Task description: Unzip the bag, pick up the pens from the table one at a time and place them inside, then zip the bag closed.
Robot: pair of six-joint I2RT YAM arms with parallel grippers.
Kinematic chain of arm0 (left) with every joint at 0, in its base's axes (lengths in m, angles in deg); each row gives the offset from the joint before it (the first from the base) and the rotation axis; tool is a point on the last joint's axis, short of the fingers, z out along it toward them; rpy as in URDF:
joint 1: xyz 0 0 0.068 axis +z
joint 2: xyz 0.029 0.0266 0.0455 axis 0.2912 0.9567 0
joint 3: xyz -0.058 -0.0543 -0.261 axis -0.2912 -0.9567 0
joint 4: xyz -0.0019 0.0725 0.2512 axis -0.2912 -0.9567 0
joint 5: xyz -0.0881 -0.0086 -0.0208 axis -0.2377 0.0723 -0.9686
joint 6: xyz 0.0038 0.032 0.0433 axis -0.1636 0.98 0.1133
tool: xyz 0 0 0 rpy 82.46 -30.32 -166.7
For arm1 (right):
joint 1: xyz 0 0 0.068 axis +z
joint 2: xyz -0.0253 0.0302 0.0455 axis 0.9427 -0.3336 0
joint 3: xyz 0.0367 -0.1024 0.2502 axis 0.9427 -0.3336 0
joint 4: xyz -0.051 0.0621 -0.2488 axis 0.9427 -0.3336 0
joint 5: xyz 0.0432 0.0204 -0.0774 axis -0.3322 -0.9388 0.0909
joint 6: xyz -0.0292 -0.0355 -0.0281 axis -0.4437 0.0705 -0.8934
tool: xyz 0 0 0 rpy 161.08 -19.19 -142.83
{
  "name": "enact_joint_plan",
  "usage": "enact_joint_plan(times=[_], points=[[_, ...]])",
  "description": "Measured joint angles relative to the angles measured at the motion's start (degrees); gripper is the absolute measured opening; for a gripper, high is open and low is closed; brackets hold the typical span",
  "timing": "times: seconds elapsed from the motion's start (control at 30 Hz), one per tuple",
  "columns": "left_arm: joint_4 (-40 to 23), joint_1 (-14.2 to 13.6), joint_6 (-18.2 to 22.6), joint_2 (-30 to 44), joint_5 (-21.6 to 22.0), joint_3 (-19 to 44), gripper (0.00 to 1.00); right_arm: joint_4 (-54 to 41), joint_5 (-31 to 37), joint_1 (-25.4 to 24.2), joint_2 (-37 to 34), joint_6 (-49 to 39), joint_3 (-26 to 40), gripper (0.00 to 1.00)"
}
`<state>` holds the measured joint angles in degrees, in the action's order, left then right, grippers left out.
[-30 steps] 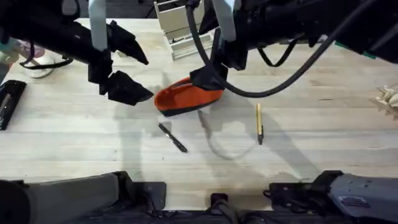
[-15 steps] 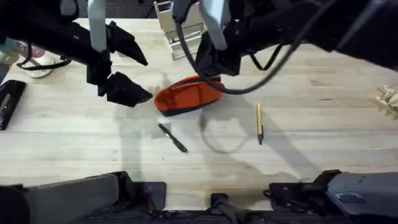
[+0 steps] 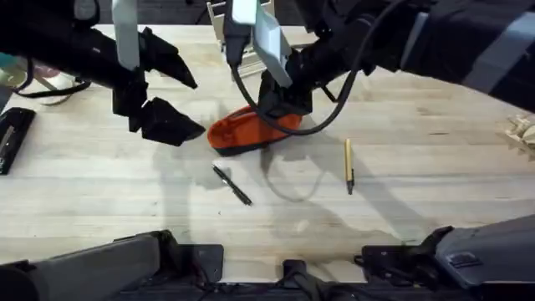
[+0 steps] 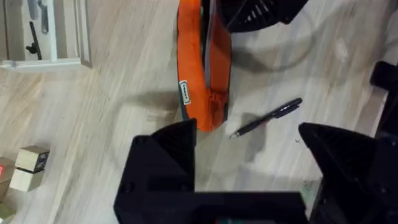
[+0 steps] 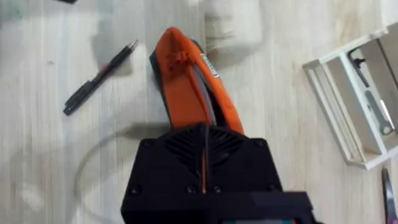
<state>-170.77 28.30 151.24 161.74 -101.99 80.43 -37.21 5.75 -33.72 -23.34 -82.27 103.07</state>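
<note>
The bag point(image 3: 247, 131) lies on the table point(image 3: 435, 167) toward the far edge, near the middle of its width. Its zipper point(image 5: 205, 93) faces upward and runs along the length of the orange fabric.

Right gripper point(image 3: 280, 104): positioned over the bag's right end. In the right wrist view the two fingers meet with no gap between them at that end of the bag, directly over the zipper line. The jaws are clenched; whether they pinch the zipper pull or the fabric cannot be determined.

Left gripper point(image 3: 171, 96): positioned just beside the bag's left end, not in contact with it. The jaws are released, standing wide apart with nothing between them, as the left wrist view confirms.

The black pen point(image 3: 232, 185) lies on the table nearer the front edge than the bag, set diagonally and apart from the bag. The tan pen point(image 3: 349, 165) lies to the right of the bag, well apart from it, pointing roughly front to back with its dark tip toward the front edge.

A white rack point(image 3: 238, 42) stands at the far edge of the table behind the bag.
</note>
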Motion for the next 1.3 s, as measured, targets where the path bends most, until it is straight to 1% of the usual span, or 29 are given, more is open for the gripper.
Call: enact_joint_plan(times=[0.27, 0.43, 0.73, 1.07, 1.3], points=[[-0.2, 0.0, 0.0, -1.3, 0.0, 0.0, 0.995, 0.7, -0.2, 0.0, -0.5, -6.2, 0.0, 0.031], [-0.2, 0.0, 0.0, -1.3, 0.0, 0.0, 0.995, 1.2, -0.2, 0.0, -1.4, -8.5, 0.0, 0.030], [-0.2, 0.0, 0.0, -1.3, 0.0, 0.0, 0.995, 5.2, -0.2, 0.0, -6.4, -9.3, 0.0, 0.030], [-0.2, 0.0, 0.0, -1.3, 0.0, 0.0, 0.995, 6.1, -0.2, -0.4, -8.8, -9.3, 0.0, 0.030], [-0.2, 0.0, 0.0, -1.3, 0.0, 0.0, 0.995, 7.1, -0.2, -0.8, -12.3, -9.6, 0.5, 0.030]])
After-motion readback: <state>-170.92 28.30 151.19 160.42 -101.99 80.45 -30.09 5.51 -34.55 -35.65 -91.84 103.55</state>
